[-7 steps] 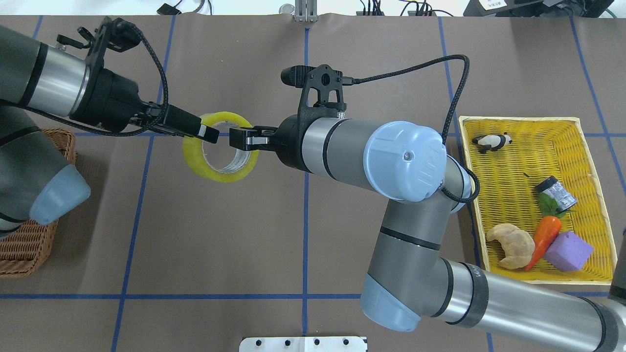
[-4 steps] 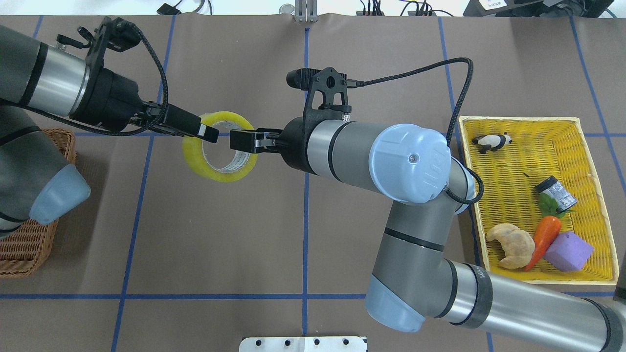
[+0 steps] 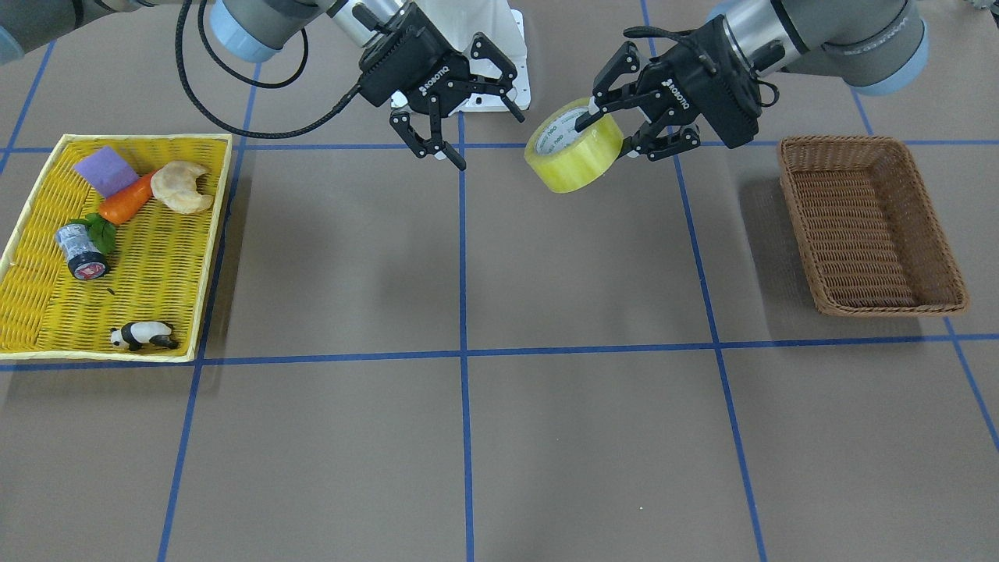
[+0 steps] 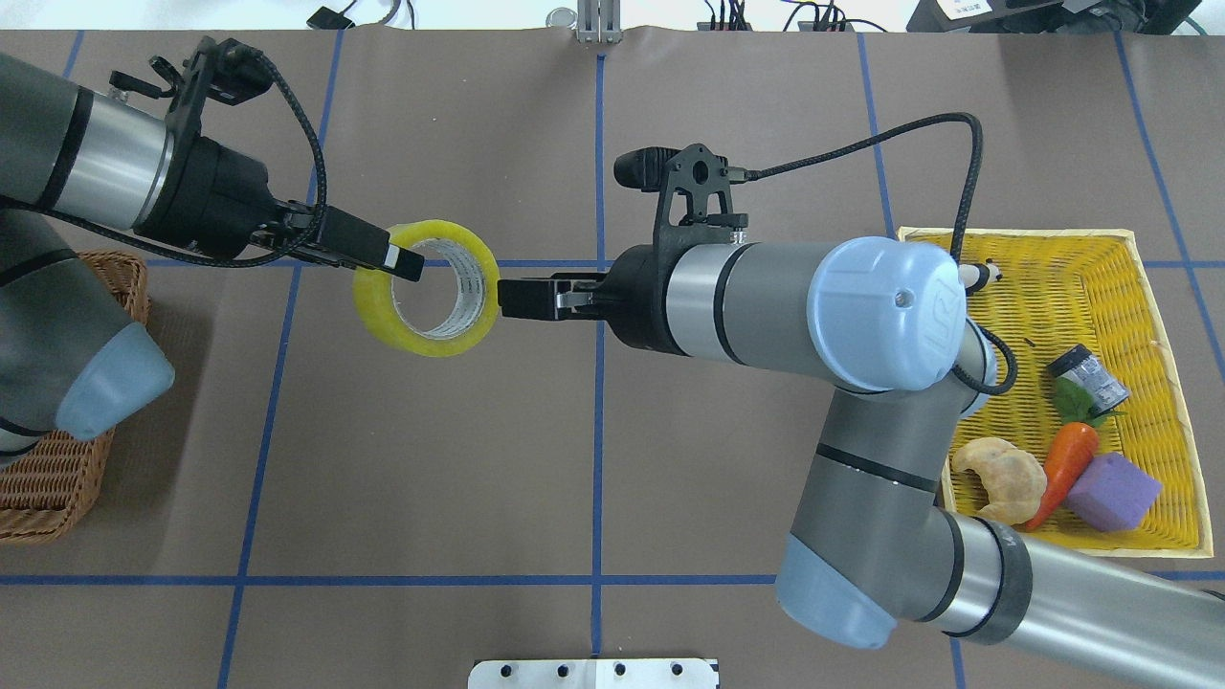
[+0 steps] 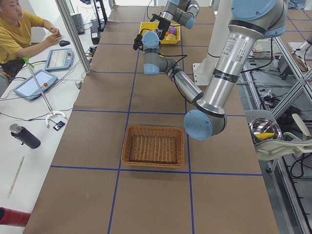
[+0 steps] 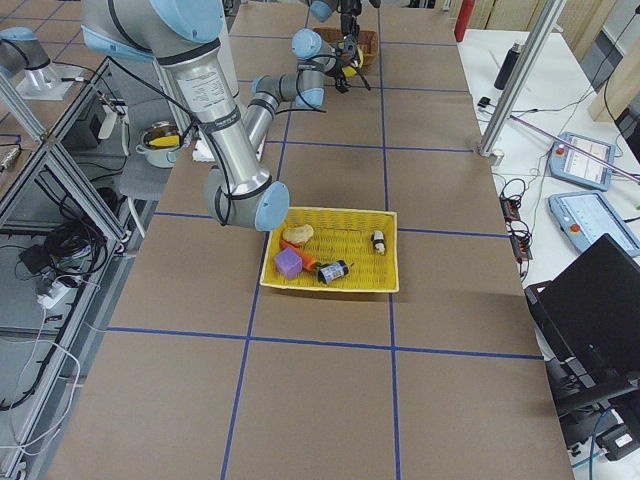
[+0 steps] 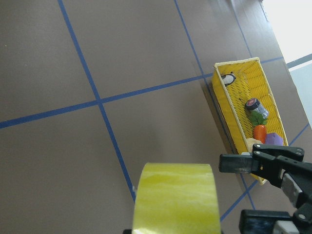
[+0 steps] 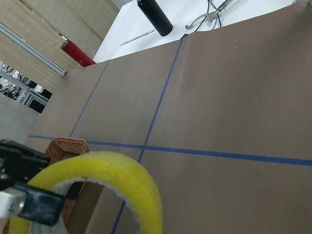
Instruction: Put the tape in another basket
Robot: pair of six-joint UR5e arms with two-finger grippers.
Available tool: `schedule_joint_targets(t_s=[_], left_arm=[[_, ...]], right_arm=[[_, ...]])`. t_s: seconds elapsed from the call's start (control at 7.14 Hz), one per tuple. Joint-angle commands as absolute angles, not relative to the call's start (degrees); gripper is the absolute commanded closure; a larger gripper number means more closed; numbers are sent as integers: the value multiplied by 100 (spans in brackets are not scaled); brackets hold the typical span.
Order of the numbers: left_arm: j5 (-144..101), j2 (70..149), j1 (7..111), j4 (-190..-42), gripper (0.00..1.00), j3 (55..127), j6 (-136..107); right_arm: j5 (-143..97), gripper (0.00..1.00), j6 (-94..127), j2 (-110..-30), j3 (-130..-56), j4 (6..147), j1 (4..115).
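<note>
The yellow tape [image 4: 383, 311] hangs in the air over the table's middle left. My left gripper [image 4: 407, 266] is shut on its wall, one finger inside the white core, as the front view shows [image 3: 609, 136]. The tape [image 3: 574, 160] is tilted there. My right gripper [image 4: 507, 299] is open and empty just right of the tape, apart from it, its fingers spread in the front view [image 3: 489, 140]. The brown wicker basket [image 3: 866, 226] is empty at the table's left end [image 4: 57, 478]. The left wrist view shows the tape [image 7: 175, 200].
A yellow woven tray [image 3: 156, 257] at the table's right end holds a panda figure [image 3: 142, 336], a small can [image 3: 80, 251], a carrot [image 3: 125, 201], a croissant [image 3: 181, 187] and a purple block [image 3: 105, 168]. A person sits beside the table [image 5: 17, 34].
My right gripper has drawn back to the right, off the tape. The tape stays held by my left gripper in nearly the same place.
</note>
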State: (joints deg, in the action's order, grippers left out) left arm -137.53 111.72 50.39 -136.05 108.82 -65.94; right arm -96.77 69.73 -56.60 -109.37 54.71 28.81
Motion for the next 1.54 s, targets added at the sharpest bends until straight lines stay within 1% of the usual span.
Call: schedule_joint_targets(t_s=[0.0, 0.28, 0.56, 0.7, 0.98, 1.26, 1.4], left_arm=[[-13616, 11049, 5071, -13605, 100, 10890, -6627], [-13500, 10829, 5185, -13605, 100, 10872, -6636], [-13526, 10531, 5413, -13632, 100, 10907, -6583], [-13526, 10225, 5527, -13884, 100, 10899, -6574], [-13570, 9601, 6027, -14290, 100, 10881, -6330], [-13570, 9064, 6571, -14273, 100, 10916, -5699], [-13570, 8670, 6740, -14273, 100, 10907, -5078]], right_arm=[[-10280, 0, 6970, -6070, -10899, 5519, 3678], [-11237, 0, 6848, -6258, -10392, 5728, 4697], [-11346, 0, 5580, -6301, -10143, 6648, 5315], [-11416, 0, 5094, -6476, -10116, 6923, 5526], [-11566, 0, 4477, -6854, -10099, 6934, 5861], [-11619, 0, 4263, -7013, -10072, 6961, 5958], [-11619, 0, 4028, -7135, -10072, 6952, 6055]])
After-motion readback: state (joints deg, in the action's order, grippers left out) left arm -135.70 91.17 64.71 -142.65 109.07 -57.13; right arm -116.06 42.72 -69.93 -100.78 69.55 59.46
